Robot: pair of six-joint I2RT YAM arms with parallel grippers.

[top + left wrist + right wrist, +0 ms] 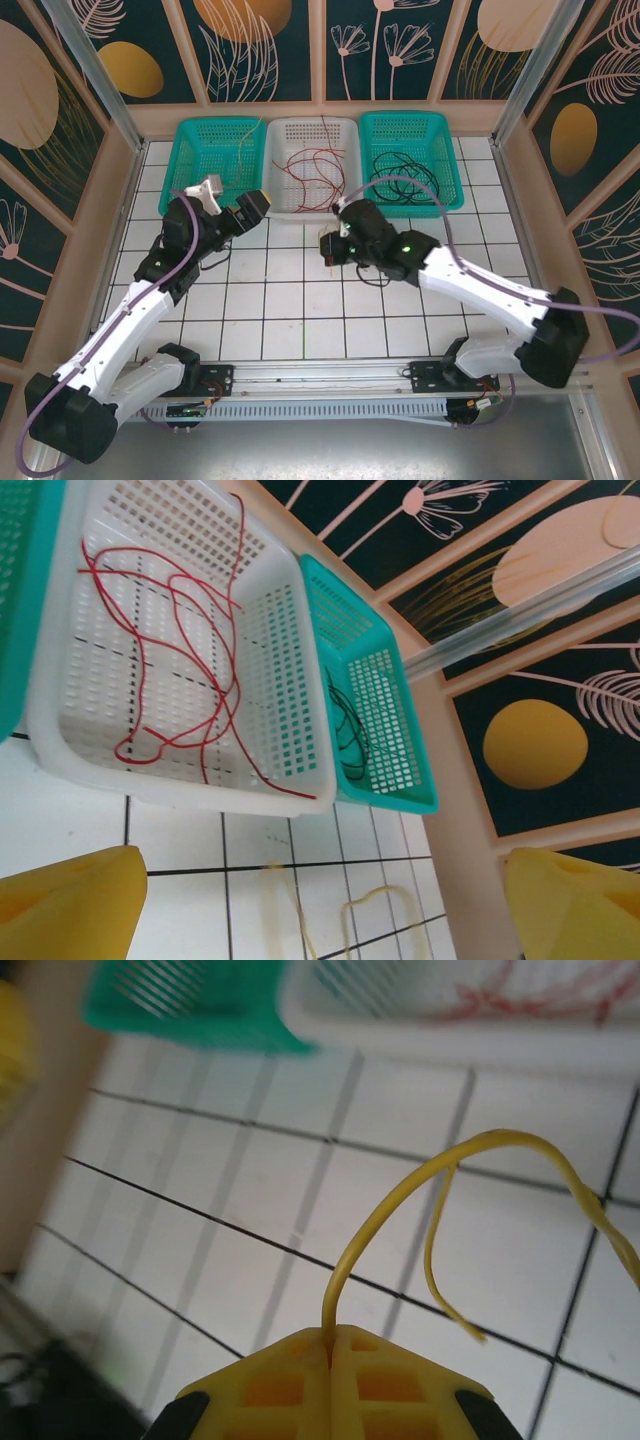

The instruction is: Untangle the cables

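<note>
Right wrist: thin yellow cable (485,1139) arches up, pinched btwn right fingers (290,1388); left fingers (70,905) wide apart.

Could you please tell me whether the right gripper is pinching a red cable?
No, the right gripper is shut on a pale yellow cable, not a red one.

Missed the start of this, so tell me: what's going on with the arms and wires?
The right gripper is shut on a pale yellow cable, which arches up from its fingertips over the tiled table. The left gripper is open, holding nothing, near the baskets. A red cable lies in the white basket, and a black cable lies in the teal basket on the right arm's side.
</note>
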